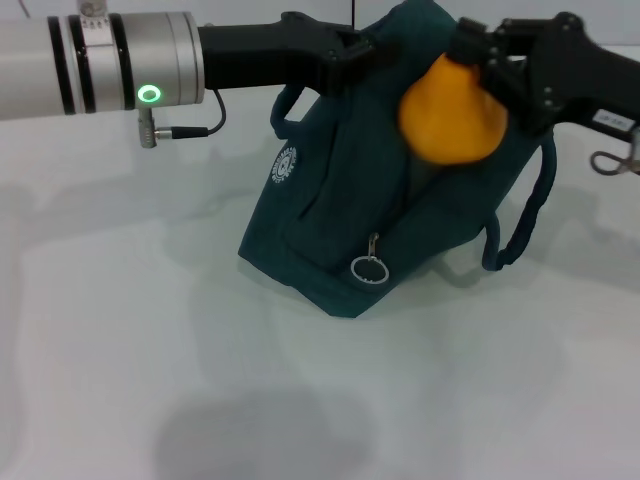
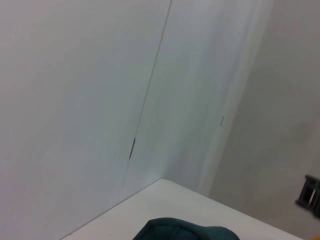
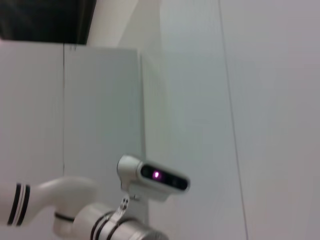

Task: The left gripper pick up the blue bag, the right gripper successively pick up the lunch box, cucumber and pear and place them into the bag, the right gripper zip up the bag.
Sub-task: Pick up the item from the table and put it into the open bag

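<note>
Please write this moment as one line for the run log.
left gripper: holds blue bag at top edge | right gripper: shut on pear, above bag opening | zipper ring: hanging, untouched

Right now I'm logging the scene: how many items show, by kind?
Bags: 1, blue bag, top held by left gripper
Fruit: 1, pear, held by right gripper over the bag
Total: 2

No wording can be read anywhere. The blue bag (image 1: 330,230) carries a round white emblem (image 1: 285,165) on its left side, its lettering too small to make out. A white label (image 1: 610,120) on the right arm (image 1: 590,75) is equally illegible.
</note>
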`<state>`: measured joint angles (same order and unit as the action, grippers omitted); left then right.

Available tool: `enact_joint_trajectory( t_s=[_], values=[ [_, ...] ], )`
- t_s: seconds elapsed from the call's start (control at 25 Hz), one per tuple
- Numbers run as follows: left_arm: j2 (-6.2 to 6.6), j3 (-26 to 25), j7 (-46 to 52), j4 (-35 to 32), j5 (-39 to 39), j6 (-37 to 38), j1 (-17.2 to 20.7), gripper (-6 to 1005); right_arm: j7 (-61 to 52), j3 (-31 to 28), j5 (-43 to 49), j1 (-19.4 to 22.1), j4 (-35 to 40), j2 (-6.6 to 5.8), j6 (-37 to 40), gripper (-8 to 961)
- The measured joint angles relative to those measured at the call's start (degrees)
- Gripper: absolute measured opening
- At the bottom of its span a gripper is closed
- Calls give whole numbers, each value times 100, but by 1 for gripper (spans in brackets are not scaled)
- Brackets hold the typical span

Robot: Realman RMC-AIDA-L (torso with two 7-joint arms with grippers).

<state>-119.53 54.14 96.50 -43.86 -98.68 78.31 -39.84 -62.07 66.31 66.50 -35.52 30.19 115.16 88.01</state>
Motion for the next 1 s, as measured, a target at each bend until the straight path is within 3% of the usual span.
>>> enact_joint_trajectory(
  t_s=[0.4, 1.0],
  values=[
    [0, 0, -1, -9, 6, 0, 2, 84, -39, 348, 438, -104, -5, 23, -329, 81],
    [0, 54, 0, 26, 25, -15, -65, 86, 0, 639, 384, -104, -44, 106, -627, 120]
  ],
)
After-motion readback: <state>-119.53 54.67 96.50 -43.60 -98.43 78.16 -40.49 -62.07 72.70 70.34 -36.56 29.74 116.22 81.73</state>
